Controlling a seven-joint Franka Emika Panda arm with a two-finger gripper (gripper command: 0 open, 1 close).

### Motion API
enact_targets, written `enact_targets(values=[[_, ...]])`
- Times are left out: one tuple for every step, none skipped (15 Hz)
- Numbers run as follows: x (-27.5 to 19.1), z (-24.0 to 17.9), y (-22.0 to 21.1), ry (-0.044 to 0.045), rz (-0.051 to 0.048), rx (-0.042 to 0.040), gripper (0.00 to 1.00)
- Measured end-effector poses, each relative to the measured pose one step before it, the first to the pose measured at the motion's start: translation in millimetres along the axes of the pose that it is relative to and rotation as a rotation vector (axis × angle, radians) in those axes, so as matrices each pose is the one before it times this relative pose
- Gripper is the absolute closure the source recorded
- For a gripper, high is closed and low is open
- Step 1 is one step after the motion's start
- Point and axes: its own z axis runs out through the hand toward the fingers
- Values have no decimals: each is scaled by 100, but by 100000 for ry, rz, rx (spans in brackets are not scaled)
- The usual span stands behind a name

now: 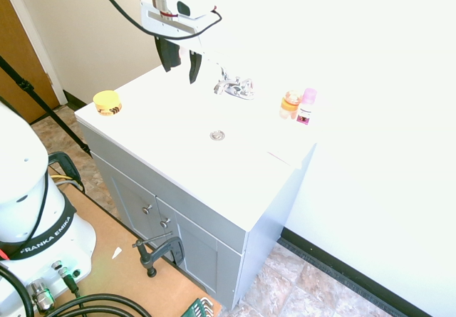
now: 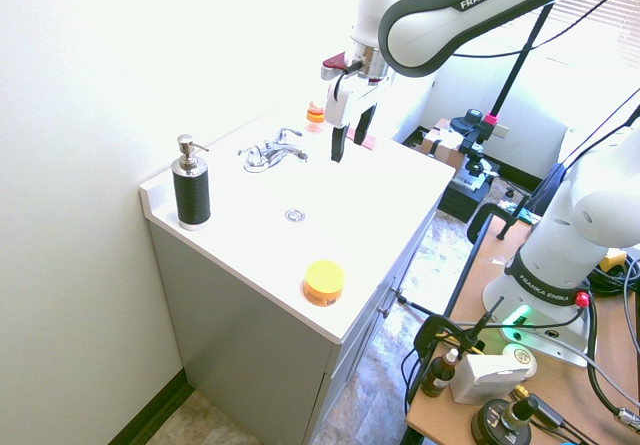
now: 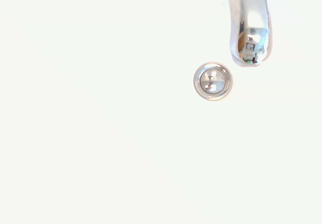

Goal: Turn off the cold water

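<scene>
Jaws spread above white countertop [image 1: 171, 125] | chrome faucet [image 1: 236, 87] near wall [image 1: 377, 60] | tiled floor [image 1: 274, 281], seemingly stone

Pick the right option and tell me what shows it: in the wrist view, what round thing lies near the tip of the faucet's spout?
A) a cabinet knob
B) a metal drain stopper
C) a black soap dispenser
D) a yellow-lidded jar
B: a shiny metal drain stopper sits in the white basin just off the tip of the chrome spout.
</scene>
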Motion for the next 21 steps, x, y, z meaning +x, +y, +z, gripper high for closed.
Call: enact_targets(values=[[0,18,-1,-54,32,-9,0],[26,18,20,-51,313,-5,0],[218,-40,113,704,790,48,0],[454,-142,165,1862,1403,101,0],[663,-273,112,2742,1781,30,0],[951,-436,-126,3334,1757,107,0],[1044,-342,-426,3165,1655,-224,0],[1042,-96,-607,2219,1206,-804,0],[1109,106,-881,1698,871,-772,0],[985,464,-1003,958,607,-963,0],[863,623,-998,431,602,-864,0],[831,750,-940,87,55,-939,0],[938,651,-820,-32,127,-618,0],[899,709,-773,-98,265,-457,0],[843,859,-708,-360,478,-614,0],[766,844,-715,-411,400,-445,0],[636,782,-703,-284,265,-417,0],[556,701,-622,-155,206,-393,0],[380,753,-659,-200,-75,-523,0],[263,747,-406,-245,-16,-778,0],[125,779,-246,-373,-63,-968,0]])
